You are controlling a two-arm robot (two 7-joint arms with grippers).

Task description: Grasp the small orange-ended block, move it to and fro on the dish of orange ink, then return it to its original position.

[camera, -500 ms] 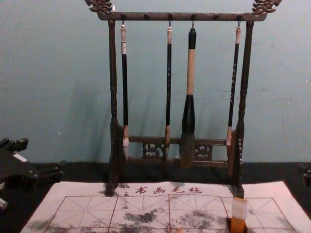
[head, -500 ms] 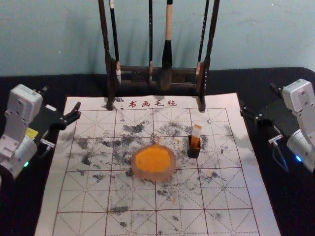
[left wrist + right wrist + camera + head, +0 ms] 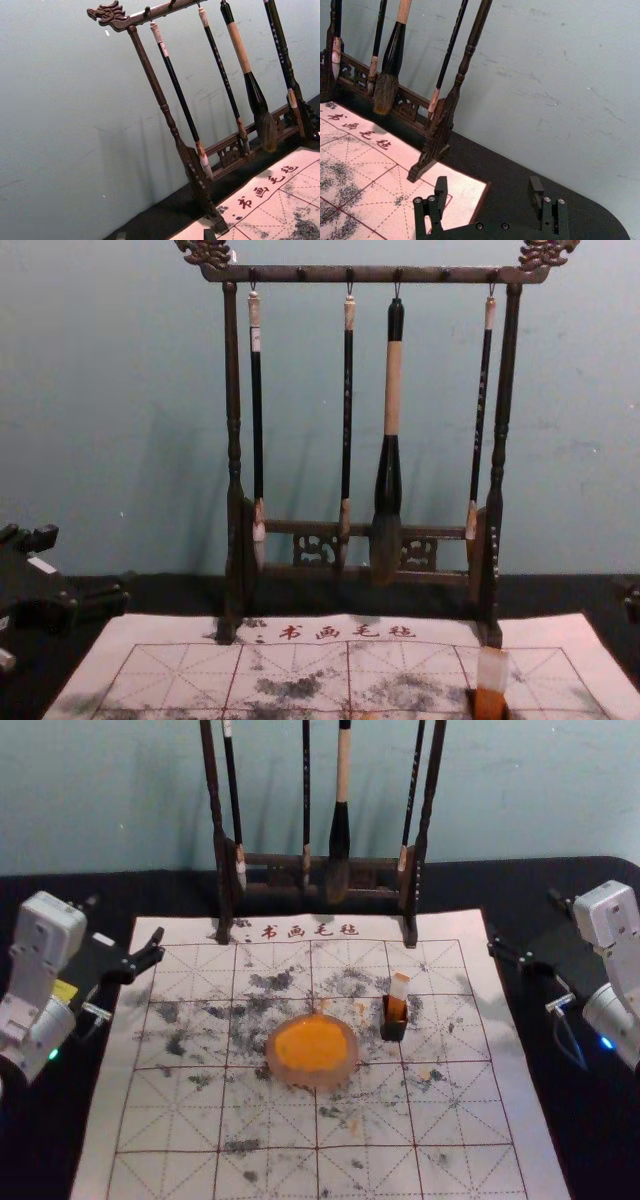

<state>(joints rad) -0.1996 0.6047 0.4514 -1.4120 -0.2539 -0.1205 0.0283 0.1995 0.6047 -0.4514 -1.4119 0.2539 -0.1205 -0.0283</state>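
In the head view, the orange-ended block (image 3: 398, 990) is held upright in a black holder (image 3: 392, 1028), at two o'clock from the dish of orange ink (image 3: 312, 1075). The left tool (image 3: 124, 919) is seen at ten o'clock from the dish, the right tool (image 3: 523, 920) at two o'clock, farther out than the block. In the left wrist view, the fingertips (image 3: 209, 235) are spread apart. In the right wrist view, the fingers (image 3: 536, 192) are likewise parted. In the chest view, the block is seen at five o'clock from the rack (image 3: 370, 275) (four brushes are hung there).
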